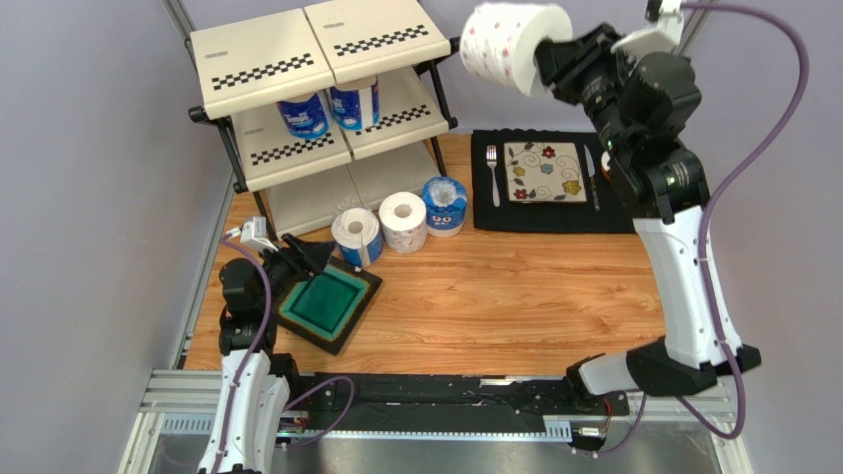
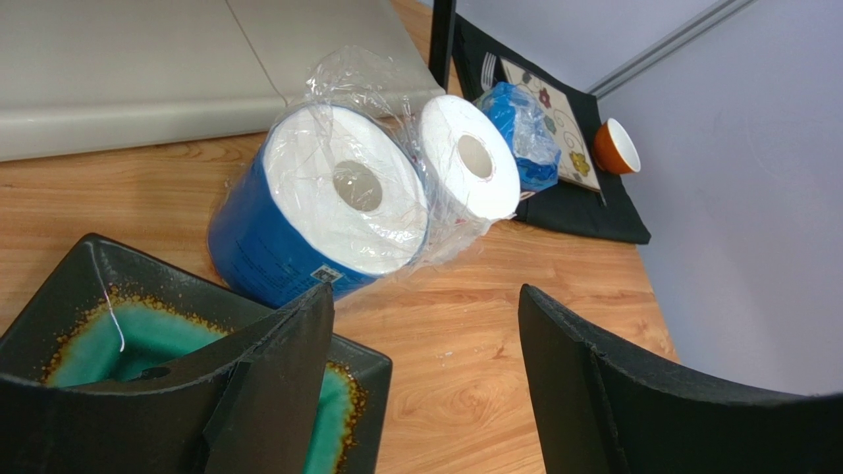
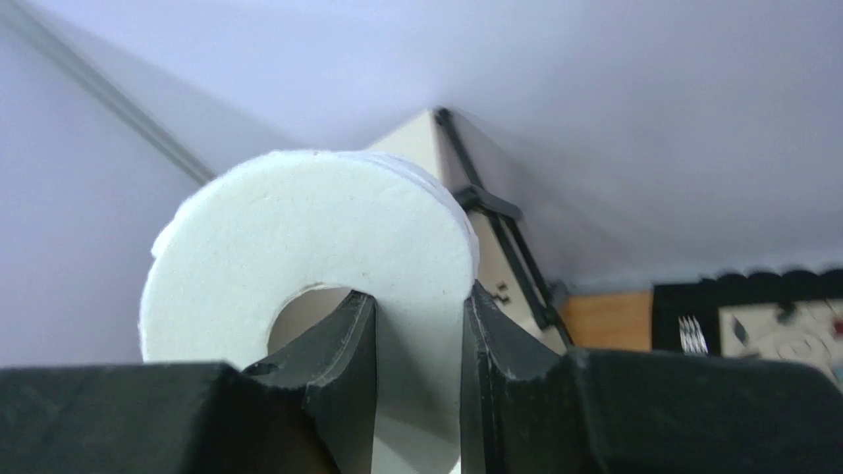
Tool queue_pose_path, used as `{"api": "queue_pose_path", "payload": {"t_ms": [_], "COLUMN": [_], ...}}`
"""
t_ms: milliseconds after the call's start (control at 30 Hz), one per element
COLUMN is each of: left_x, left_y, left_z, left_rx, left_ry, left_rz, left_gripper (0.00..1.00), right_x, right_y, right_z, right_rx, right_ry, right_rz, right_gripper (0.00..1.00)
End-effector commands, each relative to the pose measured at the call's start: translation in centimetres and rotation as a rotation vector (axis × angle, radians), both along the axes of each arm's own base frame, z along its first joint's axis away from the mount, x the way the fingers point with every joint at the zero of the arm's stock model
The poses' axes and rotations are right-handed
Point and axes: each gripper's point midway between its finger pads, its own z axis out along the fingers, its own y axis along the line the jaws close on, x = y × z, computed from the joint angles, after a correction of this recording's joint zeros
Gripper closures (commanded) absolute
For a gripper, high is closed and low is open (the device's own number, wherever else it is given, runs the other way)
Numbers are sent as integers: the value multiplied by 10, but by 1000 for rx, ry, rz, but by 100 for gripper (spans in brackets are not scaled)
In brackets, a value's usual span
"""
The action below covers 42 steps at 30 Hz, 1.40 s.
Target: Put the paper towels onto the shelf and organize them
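Top cam: high up, behind arm bases (image 1: 648,370), looks down at whole table (image 1: 515,291), shelf (image 1: 267,54) upper left of frame. Left wrist cam: low, close to table, peeks between own fingers (image 2: 282,370) at blue-wrapped roll (image 2: 297,227), placemat (image 2: 589,209) upper right; top view shows same stuff mid-frame. Right wrist cam: up high, super tight on raised roll (image 3: 297,227), shelf corner behind.

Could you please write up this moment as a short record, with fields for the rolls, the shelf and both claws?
held roll: patterned roll, high beside the shelf top
right claw: shut on that roll's wall, one finger in the core, one outside
shelf: two blue-wrapped rolls on the middle tier
table: three rolls in a row in front of the shelf
left claw: open, empty, by the green dish
other: floral plate on black placemat
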Motion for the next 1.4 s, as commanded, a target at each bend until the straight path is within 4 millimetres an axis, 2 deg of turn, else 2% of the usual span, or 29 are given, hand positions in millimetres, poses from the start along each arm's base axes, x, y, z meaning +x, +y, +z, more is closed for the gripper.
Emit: {"api": "queue_pose_path", "payload": {"t_ms": [0, 33, 67, 100, 167, 200, 400, 500, 633, 800, 833, 867, 933, 1033, 1067, 1133, 1167, 1200, 1233, 1267, 1300, 1367], "left_x": [-2, -3, -3, -4, -4, -5, -5, -4, -4, -4, -5, -5, -5, -5, -5, -6, -6, -6, -6, -5, -5, -5], "left_y": [-4, -5, -5, -5, -4, -5, -4, -4, -5, -4, -4, -4, -4, -4, -4, -5, -5, -6, -6, -6, -7, -8], "left_z": [18, 18, 19, 19, 20, 20, 14, 11, 11, 13, 14, 13, 14, 14, 15, 14, 16, 16, 16, 19, 19, 25], "left_rx": [-13, -10, -7, -7, -2, -1, -9, -12, -21, -11, -8, -6, -4, -8, -7, -5, -3, -4, -1, -1, -3, -1], "left_ry": [-46, -47, -48, -45, -45, -47, -35, -30, -32, -35, -38, -35, -38, -36, -38, -37, -40, -35, -36, -39, -36, -44], "left_rz": [-22, -25, -25, -25, -23, -24, -22, -17, -19, -20, -20, -19, -18, -17, -21, -25, -30, -35, -37, -38, -44, -49], "left_gripper": [23, 23, 23, 23, 23, 23, 23, 23, 23, 23, 23, 23, 23, 23, 23, 23, 23, 23, 23, 23, 23, 23], "right_x": [33, 31, 14, 33, 25, 29, 38, 37, 34, 29, 35, 25, 25, 15, 5, -1, -21, -16, -19, -34, -31, -42], "right_y": [63, 78, 78, 94, 106, 112, 133, 150, 157, 151, 152, 145, 135, 98, 82, 53, 33, 28, 12, -2, -3, -18], "right_z": [39, 46, 86, 74, 91, 96, 95, 92, 93, 95, 83, 92, 88, 69, 49, 26, 23, -14, -30, -36, -79, -106], "right_rx": [-54, -64, -48, -56, -49, -43, -65, -73, -81, -90, -101, -101, -109, -128, -143, -135, -129, -144, -142, -126, -140, -129], "right_ry": [-133, -159, -265, -248, -320, -360, -436, -454, -475, -475, -449, -473, -440, -303, -235, -153, -132, -38, 10, 30, 119, 166], "right_rz": [264, 348, 382, 421, 486, 498, 495, 509, 493, 471, 465, 453, 409, 275, 230, 113, 71, 38, -36, -63, -82, -129], "right_gripper": [99, 99, 99, 99, 99, 99, 100, 100, 100, 100, 100, 100, 100, 100, 100, 100, 100, 100, 100, 100, 100, 100]}}
